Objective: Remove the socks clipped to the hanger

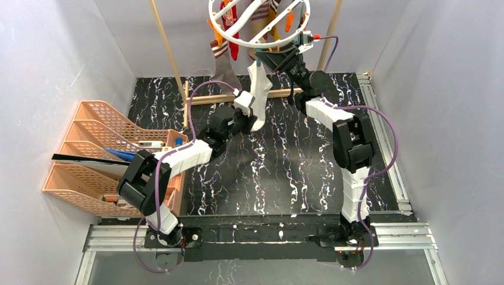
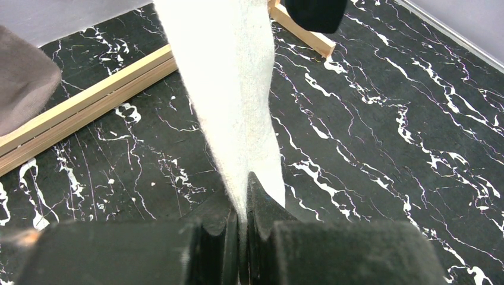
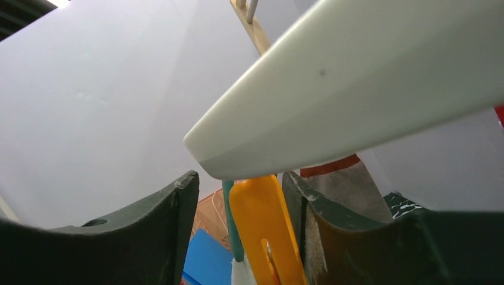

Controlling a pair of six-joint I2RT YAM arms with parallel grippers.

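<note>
L gripper: fingers closed on lower end of white sock | sock: hangs below hanger, 12 o'clock in top view | R gripper: fingers apart, straddling orange clothespin under ring | grey sock: hangs at 11 o'clock

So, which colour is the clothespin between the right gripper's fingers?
The clothespin is orange, best seen in the right wrist view.

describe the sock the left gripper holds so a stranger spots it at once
Find the round white hanger at the top centre. A white sock hangs below it, its lower end pinched by the left gripper. The grey sock beside it hangs free.
</note>
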